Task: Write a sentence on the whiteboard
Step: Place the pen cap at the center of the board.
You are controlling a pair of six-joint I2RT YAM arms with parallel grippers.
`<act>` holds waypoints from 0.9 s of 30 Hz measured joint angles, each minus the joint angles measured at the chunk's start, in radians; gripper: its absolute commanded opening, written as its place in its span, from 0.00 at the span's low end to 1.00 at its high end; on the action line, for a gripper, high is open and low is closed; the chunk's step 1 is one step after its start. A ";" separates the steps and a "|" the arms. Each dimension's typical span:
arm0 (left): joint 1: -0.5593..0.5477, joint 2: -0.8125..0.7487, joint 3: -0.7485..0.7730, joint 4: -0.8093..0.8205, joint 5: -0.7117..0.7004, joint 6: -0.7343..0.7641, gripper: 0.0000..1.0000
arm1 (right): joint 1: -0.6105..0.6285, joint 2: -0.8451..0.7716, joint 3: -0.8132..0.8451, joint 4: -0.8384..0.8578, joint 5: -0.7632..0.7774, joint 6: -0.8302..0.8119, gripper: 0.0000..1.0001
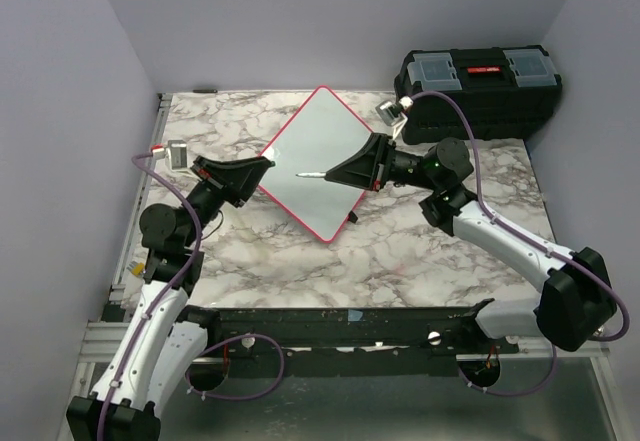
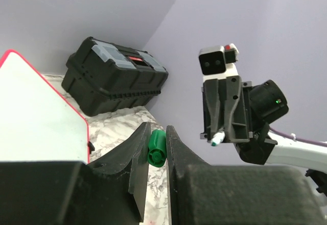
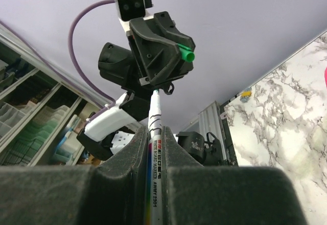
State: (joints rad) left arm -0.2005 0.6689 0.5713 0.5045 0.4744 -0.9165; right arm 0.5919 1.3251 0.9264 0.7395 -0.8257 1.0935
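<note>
The whiteboard (image 1: 318, 151) lies on the marble table (image 1: 400, 261) between both claws, under the right gripper (image 1: 333, 173), which is held high, clamped on a white marker (image 1: 309, 175) aimed at the left gripper (image 1: 266, 164), whose pinched green cap (image 2: 156, 148) only the wrist views reveal.

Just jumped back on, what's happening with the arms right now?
The right end effector grips an uncapped marker, its tip over the middle of the whiteboard. The left end effector holds the green cap beside the board's left corner. No writing shows on the board yet.
</note>
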 measured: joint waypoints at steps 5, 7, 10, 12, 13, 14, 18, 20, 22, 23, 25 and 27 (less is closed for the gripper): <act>0.037 -0.033 -0.003 -0.043 -0.014 0.005 0.00 | 0.002 -0.003 0.000 -0.002 0.000 -0.005 0.01; 0.051 -0.050 -0.003 -0.068 -0.024 0.012 0.00 | 0.002 -0.004 0.000 -0.005 0.000 -0.014 0.01; 0.065 -0.082 -0.003 -0.149 -0.070 0.042 0.00 | 0.002 -0.011 0.000 -0.045 0.005 -0.047 0.01; 0.070 -0.101 -0.003 -0.228 -0.126 0.065 0.00 | 0.002 -0.016 0.000 -0.077 0.008 -0.076 0.01; 0.070 -0.111 -0.002 -0.266 -0.152 0.074 0.00 | 0.002 -0.019 0.000 -0.093 0.010 -0.090 0.01; 0.070 -0.116 -0.002 -0.299 -0.182 0.082 0.00 | 0.002 -0.022 0.000 -0.113 0.011 -0.106 0.01; 0.071 -0.127 -0.010 -0.476 -0.348 0.089 0.00 | 0.002 -0.027 0.000 -0.188 0.024 -0.172 0.01; 0.071 -0.126 -0.040 -0.545 -0.430 0.072 0.00 | 0.002 -0.027 0.000 -0.219 0.029 -0.198 0.01; 0.072 -0.118 -0.085 -0.595 -0.492 0.044 0.00 | 0.002 -0.027 0.000 -0.247 0.036 -0.221 0.01; 0.072 -0.113 -0.103 -0.614 -0.517 0.032 0.00 | 0.002 -0.027 0.000 -0.260 0.040 -0.232 0.01; 0.074 -0.090 -0.148 -0.653 -0.568 0.000 0.00 | 0.002 -0.027 0.000 -0.282 0.051 -0.250 0.01; 0.074 -0.056 -0.178 -0.679 -0.606 -0.027 0.00 | 0.002 -0.027 0.000 -0.299 0.059 -0.266 0.01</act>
State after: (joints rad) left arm -0.1261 0.6128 0.3931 -0.1741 -0.1314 -0.9432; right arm 0.5941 1.2976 0.9268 0.4400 -0.7666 0.8276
